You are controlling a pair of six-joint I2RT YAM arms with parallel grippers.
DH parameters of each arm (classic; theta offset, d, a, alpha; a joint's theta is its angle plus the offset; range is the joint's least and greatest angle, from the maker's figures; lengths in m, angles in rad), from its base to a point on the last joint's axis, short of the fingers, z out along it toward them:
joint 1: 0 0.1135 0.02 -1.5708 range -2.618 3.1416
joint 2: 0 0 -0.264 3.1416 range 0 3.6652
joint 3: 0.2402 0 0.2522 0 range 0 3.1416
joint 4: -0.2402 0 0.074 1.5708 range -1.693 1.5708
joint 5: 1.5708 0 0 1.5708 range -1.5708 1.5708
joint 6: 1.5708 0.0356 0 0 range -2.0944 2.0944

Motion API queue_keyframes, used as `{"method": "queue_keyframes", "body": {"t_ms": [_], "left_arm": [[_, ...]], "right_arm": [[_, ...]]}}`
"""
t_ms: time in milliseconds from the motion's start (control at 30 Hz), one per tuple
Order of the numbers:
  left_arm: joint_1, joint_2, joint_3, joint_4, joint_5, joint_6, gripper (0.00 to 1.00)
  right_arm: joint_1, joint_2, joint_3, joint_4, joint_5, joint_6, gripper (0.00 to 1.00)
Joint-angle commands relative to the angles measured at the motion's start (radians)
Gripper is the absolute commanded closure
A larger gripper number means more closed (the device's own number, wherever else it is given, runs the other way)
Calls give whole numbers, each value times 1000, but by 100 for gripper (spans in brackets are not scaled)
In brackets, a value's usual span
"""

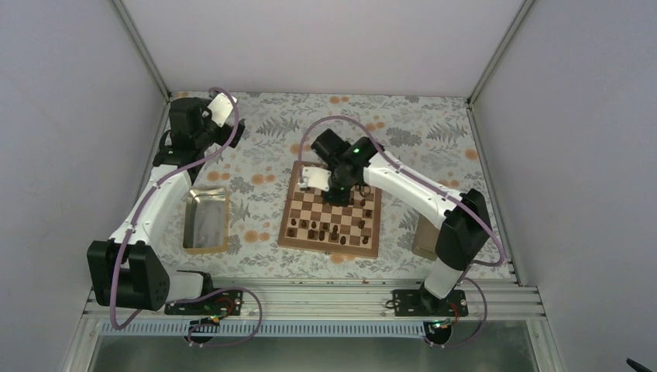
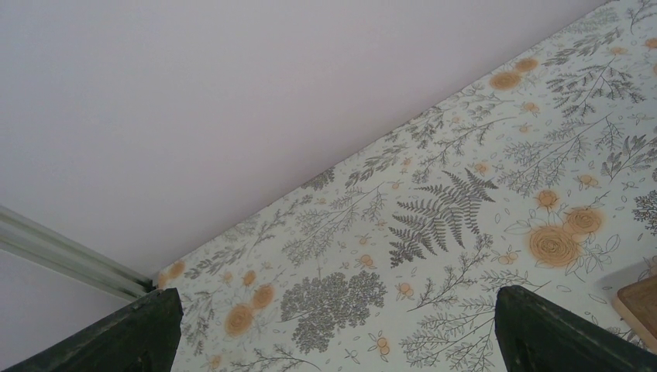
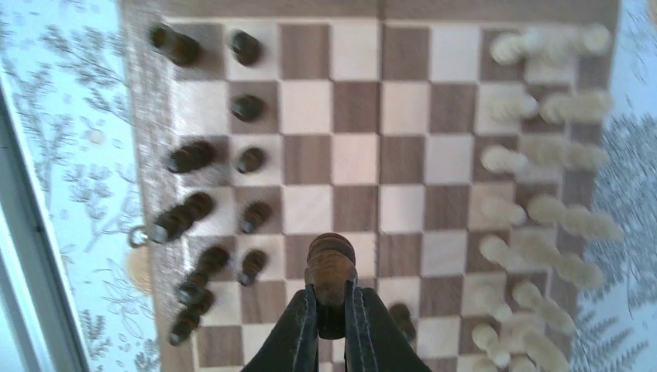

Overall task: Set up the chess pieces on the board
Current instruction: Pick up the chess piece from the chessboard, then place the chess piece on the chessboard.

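The right gripper (image 3: 331, 306) pinches a dark piece (image 3: 331, 260), its head poking out at twelve o'clock, above the board (image 3: 356, 101).

Left gripper (image 2: 335, 310) hangs over the flowered tablecloth (image 2: 434, 217). Its two dark fingers (image 2: 116, 337) sit wide apart at the bottom corners, with only cloth showing between them. Cloth pattern: grey ferns, orange blossoms. A plain pale wall (image 2: 232, 101) fills the upper left, with a metal rail (image 2: 62, 252) at its foot. A wooden corner (image 2: 639, 310) juts in at the right edge.
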Motion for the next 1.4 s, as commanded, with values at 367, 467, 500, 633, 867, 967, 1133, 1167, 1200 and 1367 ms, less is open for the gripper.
{"method": "queue_keyframes", "body": {"t_ms": [367,467,500,633,867,967,1133,1167,1200,1367], "left_arm": [[6,-32,13,-7,2,2,0],[6,-33,11,-6,2,2,0],[6,-33,10,-5,2,1,0],[6,-34,10,-5,2,2,0],[6,-35,2,2,0,3,0],[6,-37,1,1,2,4,0],[7,-41,-1,3,4,4,0],[7,-42,-1,2,3,4,0],[7,-43,-2,4,3,5,0],[8,-43,-5,5,7,5,0]], "right_arm": [[224,100,5,-12,-75,56,92],[244,130,4,1,-80,54,91],[250,139,3,6,-80,54,91],[260,166,14,24,-84,49,91],[265,198,32,39,-91,41,90],[264,211,31,53,-80,40,90],[264,235,50,63,-69,37,89],[264,241,54,64,-64,34,89],[264,245,54,65,-62,32,88],[264,261,53,72,-50,30,88]]}}
